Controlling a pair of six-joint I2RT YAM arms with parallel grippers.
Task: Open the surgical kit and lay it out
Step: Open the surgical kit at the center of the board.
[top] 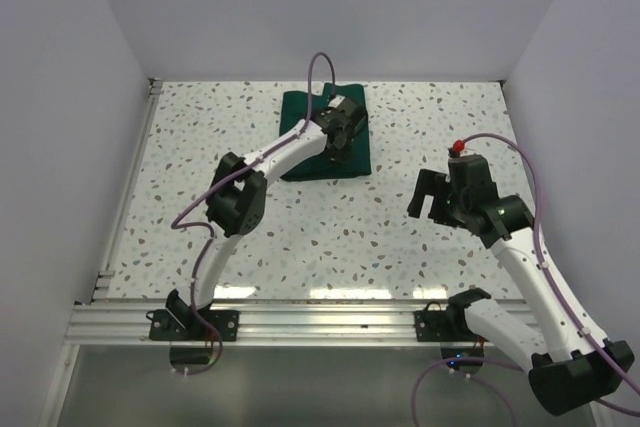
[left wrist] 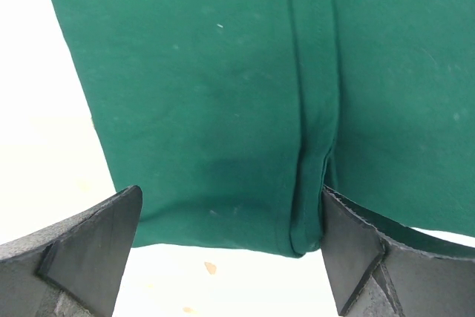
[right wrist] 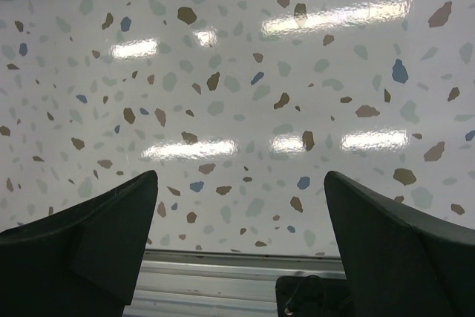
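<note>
The green cloth bundle (top: 300,112) lay folded flat on the far middle part of the speckled table (top: 350,237). It was all closed up, so only green cloth showed. In the left wrist view, the cloth (left wrist: 208,109) filled most of the picture, and a raised fold (left wrist: 312,109) ran down it to the near edge. The left gripper (top: 336,147) was over the near left part of the bundle and pointed down at it. Its two fingers were wide apart, with the near edge of the cloth between them (left wrist: 230,206). The fold sat just beside one finger (left wrist: 356,250). I could not tell if the fingers touched the cloth, and they had hold of nothing. The right gripper (top: 430,202) was well away from the bundle, above the bare right side of the table. Its fingers were wide apart too (right wrist: 241,183), and they held nothing. Under them was only the shiny speckled table top (right wrist: 245,72). A metal rail (top: 330,322) ran along the near edge of the table, where both arms were bolted down.
</note>
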